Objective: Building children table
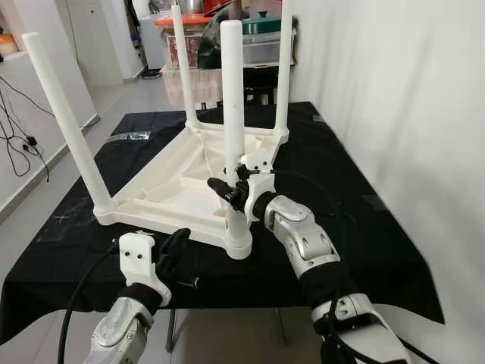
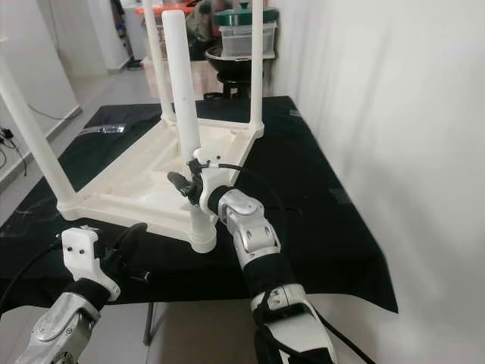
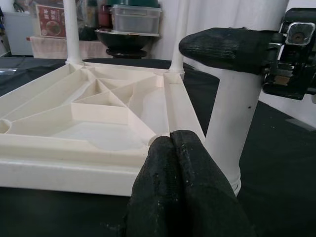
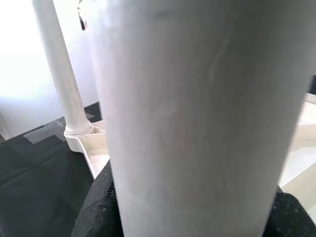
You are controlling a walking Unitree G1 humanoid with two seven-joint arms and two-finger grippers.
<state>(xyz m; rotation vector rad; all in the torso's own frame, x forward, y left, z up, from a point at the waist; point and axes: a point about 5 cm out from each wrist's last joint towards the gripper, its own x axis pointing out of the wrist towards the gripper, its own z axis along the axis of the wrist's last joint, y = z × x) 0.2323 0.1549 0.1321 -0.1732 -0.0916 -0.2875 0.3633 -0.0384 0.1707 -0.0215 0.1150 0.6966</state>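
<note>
A white plastic children's table (image 1: 174,189) lies upside down on a black-covered table, its legs standing upright. My right gripper (image 1: 231,194) is shut around the nearest leg (image 1: 233,98) low down, just above its socket at the front right corner; that leg (image 4: 197,113) is pressed between the black pads. My left gripper (image 1: 176,246) hovers just in front of the tabletop's near edge, left of that leg. Its fingertips (image 3: 171,137) are pressed together with nothing between them. The right gripper's finger (image 3: 222,47) wraps the leg (image 3: 229,118).
The black cloth (image 1: 364,227) has bare room to the right of the white table. A white wall (image 1: 402,91) runs close along the right. Storage boxes and a pot (image 1: 258,38) stand behind. Cables (image 1: 15,129) hang against the wall at left.
</note>
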